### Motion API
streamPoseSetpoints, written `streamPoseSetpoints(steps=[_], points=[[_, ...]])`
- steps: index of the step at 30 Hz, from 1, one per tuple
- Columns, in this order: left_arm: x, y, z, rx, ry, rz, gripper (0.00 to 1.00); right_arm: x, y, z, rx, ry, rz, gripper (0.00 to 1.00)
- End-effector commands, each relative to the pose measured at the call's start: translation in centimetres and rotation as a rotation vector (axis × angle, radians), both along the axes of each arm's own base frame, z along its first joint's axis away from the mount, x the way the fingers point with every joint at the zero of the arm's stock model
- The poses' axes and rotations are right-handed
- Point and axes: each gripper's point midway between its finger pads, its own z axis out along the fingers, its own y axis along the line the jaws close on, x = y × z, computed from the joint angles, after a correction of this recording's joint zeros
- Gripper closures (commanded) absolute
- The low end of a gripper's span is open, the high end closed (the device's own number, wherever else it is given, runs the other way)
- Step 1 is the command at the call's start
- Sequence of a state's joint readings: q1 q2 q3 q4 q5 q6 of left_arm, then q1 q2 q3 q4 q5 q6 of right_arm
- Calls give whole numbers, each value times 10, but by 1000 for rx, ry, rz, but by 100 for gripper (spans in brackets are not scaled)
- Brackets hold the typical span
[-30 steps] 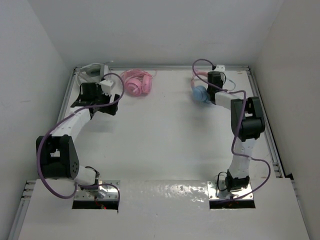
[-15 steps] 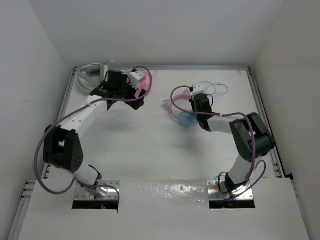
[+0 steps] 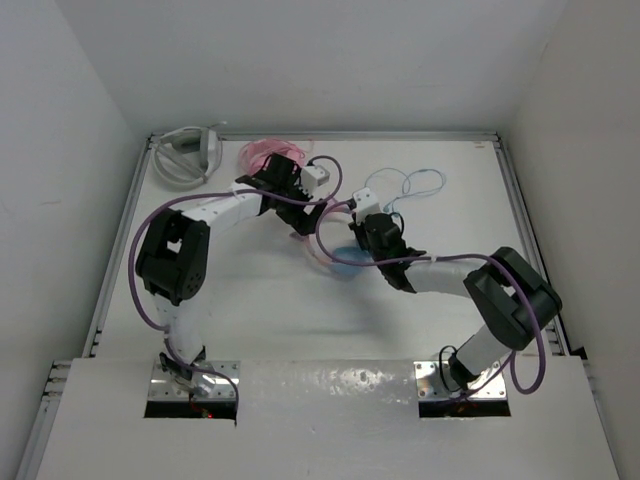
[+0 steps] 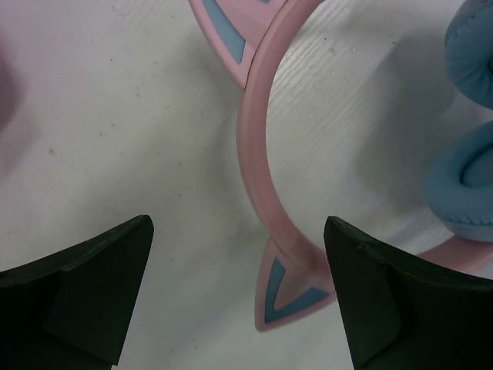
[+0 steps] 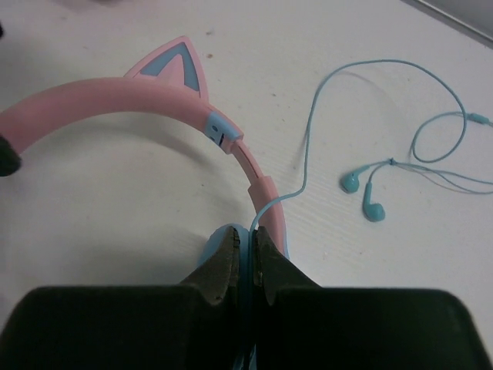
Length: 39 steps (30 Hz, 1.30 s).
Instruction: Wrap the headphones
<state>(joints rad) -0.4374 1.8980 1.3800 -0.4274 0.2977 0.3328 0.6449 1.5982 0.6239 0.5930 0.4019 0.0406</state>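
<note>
The headphones lie near the table's middle. Their pink headband (image 3: 318, 232) and one light-blue ear cup (image 3: 347, 270) show from above. My right gripper (image 3: 354, 250) is over that ear cup. In the right wrist view it (image 5: 253, 230) is shut on the thin light-blue cable (image 5: 306, 146) beside the headband (image 5: 108, 100). My left gripper (image 3: 304, 214) is open over the headband. In its wrist view (image 4: 237, 225) the headband (image 4: 256, 139) and a cat ear (image 4: 286, 291) lie between the jaws, untouched, with the ear cups (image 4: 466, 185) to the right.
All-pink headphones (image 3: 258, 152) lie at the back behind the left arm. Grey-white headphones (image 3: 185, 150) lie in the back left corner. Cable loops (image 3: 402, 184) and two small light-blue earbuds (image 5: 362, 194) lie beyond the right gripper. White walls surround the table.
The right gripper has dragged the headphones left and nearer, trailing the cable. The left gripper has swung right from the all-pink headphones to over the pink headband.
</note>
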Motion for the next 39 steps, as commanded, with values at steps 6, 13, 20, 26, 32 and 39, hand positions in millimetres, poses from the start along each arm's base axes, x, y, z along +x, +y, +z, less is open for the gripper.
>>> streamPoseSetpoints(steps=[6,13,20,26,32,39], points=[[8,-13,-4,9,-17,12,23,4,34,71,196,-170,66,100],[-4,-7,-24,38,54,12,93,-7,42,96,231,-209,153,100],[-14,-8,24,-25,-18,-19,100,-25,52,150,235,-236,284,21],[-38,7,48,-14,-25,-77,100,-54,36,242,255,-391,358,6],[-60,10,122,-99,-165,-147,100,-29,-27,235,210,-431,145,55],[-76,15,162,-122,-198,-175,100,-30,-22,149,31,-398,441,14]])
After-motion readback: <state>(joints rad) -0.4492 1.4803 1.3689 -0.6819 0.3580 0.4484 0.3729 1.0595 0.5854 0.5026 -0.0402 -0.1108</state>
